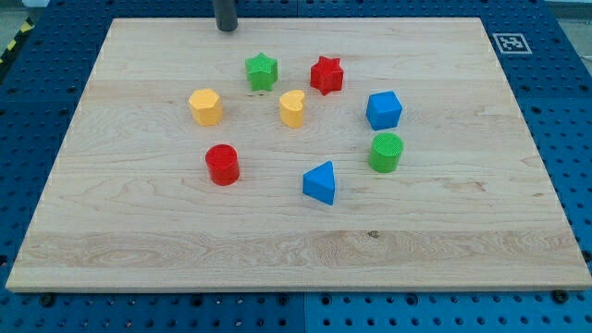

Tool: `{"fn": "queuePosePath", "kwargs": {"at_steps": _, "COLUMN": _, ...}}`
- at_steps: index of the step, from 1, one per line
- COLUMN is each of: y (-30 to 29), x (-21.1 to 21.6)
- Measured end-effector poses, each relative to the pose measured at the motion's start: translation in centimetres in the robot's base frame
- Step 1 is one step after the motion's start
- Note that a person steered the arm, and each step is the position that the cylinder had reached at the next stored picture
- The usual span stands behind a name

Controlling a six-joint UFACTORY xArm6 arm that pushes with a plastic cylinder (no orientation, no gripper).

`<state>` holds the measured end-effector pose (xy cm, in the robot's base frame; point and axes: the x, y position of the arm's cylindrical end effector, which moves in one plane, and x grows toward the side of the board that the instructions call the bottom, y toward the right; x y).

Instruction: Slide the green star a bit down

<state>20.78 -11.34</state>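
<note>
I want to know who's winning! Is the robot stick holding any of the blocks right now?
No, nothing is held. My tip sits alone near the view's top, above and left of the green star, touching no block.

A pale wooden board (296,259) lay on a blue perforated table (564,102), which showed past all four edges. A black-and-white square marker (511,43) sat at the board's top right corner. The light was even.

**Rod upright at the view's top edge**

You see only the lower stretch of the dark rod, entering from the view's top and standing about upright. My tip (227,28) sits at the view's top, left of centre. The rest of the arm lies outside the picture, so you cannot judge its pose.
</note>
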Motion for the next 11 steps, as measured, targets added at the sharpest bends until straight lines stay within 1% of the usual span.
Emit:
{"fn": "queuePosePath", "kwargs": {"at_steps": 2, "y": 0.0, "x": 0.0}}
{"fn": "queuePosePath", "kwargs": {"at_steps": 3, "y": 1.4, "x": 0.0}}
{"fn": "queuePosePath", "kwargs": {"at_steps": 4, "y": 5.2, "x": 0.9}}
{"fn": "queuePosePath", "kwargs": {"at_steps": 5, "y": 7.7, "x": 3.9}}
{"fn": "queuePosePath", "kwargs": {"at_steps": 6, "y": 7.7, "x": 6.4}}
{"fn": "queuePosePath", "kwargs": {"at_steps": 7, "y": 7.7, "x": 6.7}}
{"fn": "queuePosePath", "kwargs": {"at_steps": 9, "y": 7.7, "x": 9.3}}
{"fn": "queuePosePath", "kwargs": {"at_steps": 11, "y": 7.7, "x": 9.7}}
